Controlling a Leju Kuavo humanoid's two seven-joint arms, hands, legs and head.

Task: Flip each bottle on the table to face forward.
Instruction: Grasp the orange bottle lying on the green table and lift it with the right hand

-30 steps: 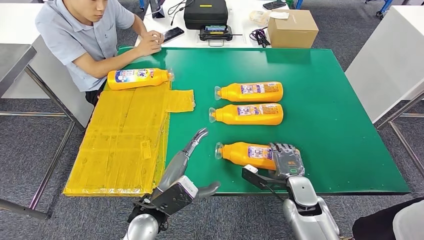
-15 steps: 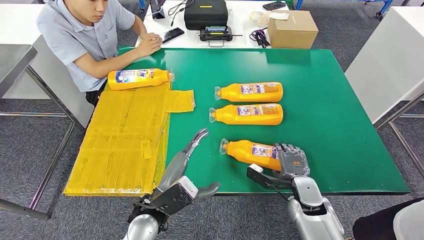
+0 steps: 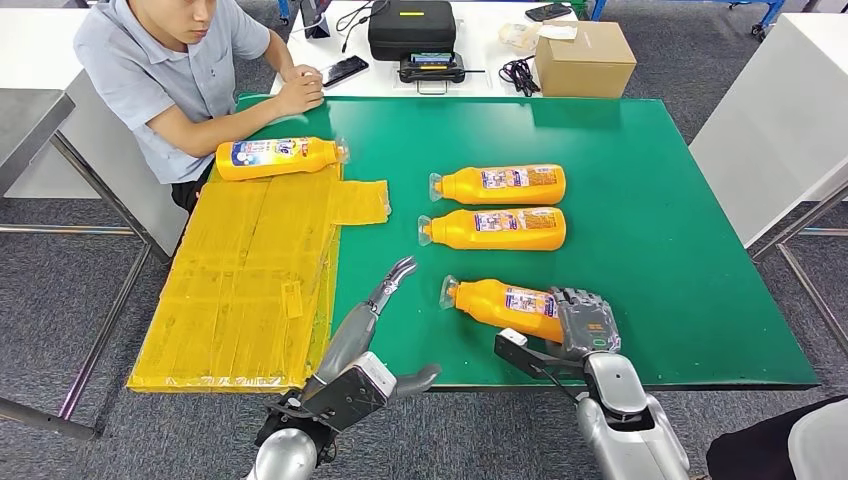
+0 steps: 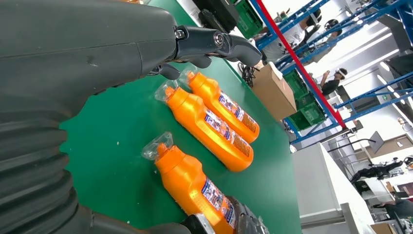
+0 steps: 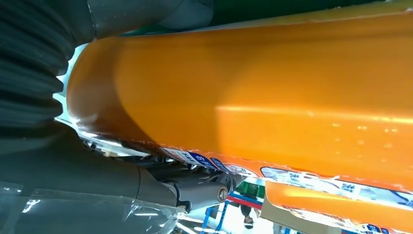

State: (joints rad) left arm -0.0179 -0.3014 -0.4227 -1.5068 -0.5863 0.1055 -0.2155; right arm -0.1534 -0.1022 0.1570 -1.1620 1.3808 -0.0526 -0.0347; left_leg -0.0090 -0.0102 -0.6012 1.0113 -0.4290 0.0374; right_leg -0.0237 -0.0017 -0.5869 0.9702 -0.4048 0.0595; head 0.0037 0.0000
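Observation:
Several orange bottles lie on their sides on the green table (image 3: 650, 220). My right hand (image 3: 585, 322) grips the base end of the nearest bottle (image 3: 500, 304), whose clear cap points left and slightly away; in the right wrist view its orange body (image 5: 272, 97) is pressed against the hand. Two more bottles (image 3: 500, 184) (image 3: 495, 228) lie parallel behind it, caps to the left, also seen in the left wrist view (image 4: 229, 109) (image 4: 209, 126). A fourth bottle (image 3: 275, 157) rests at the far left by the yellow mat (image 3: 250, 280). My left hand (image 3: 385, 290) hovers open over the table's front edge.
A person sits at the far left corner with a hand (image 3: 300, 90) on the table edge. Behind the green table a white table carries a cardboard box (image 3: 585, 55), a black case (image 3: 410, 25), a controller and phones. Another white table (image 3: 780, 120) stands to the right.
My right hand has shifted the nearest bottle a little to the right and turned it, so its cap now points slightly away. The left hand and the other bottles have not moved.

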